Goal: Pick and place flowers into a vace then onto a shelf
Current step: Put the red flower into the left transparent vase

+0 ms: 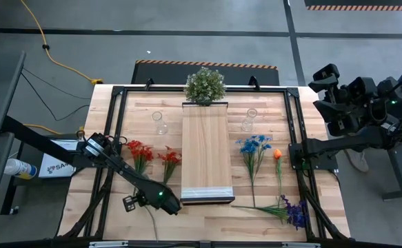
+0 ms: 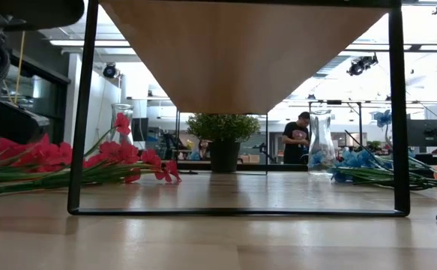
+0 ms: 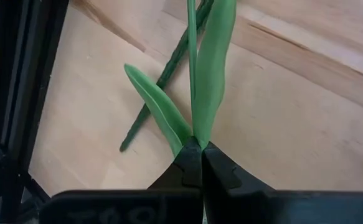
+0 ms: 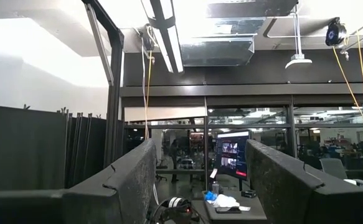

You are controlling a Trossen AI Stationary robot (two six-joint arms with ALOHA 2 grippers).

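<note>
Two bunches of red flowers lie on the table left of the shelf. Blue, orange and purple flowers lie to its right. Two glass vases stand either side of the shelf's far half. My left gripper is low near the shelf's near left corner. In the wrist view it is shut on a green flower stem with leaves; that stem's bloom is out of that view. My right gripper is open, raised off the table's right side and touching nothing. My left gripper pinches a thin green stem, together with the bases of two leaves, between its two fingertips. The fingers slant steeply down from above. The stem and a broad leaf run on ahead of the fingertips over the wood. The bloom end is out of the wrist view.
A second dark green stem lies on the table just beyond the held one. A bushy potted plant stands at the shelf's far end. The black frame runs along the table's left side, and the shelf's black legs stand close by.
</note>
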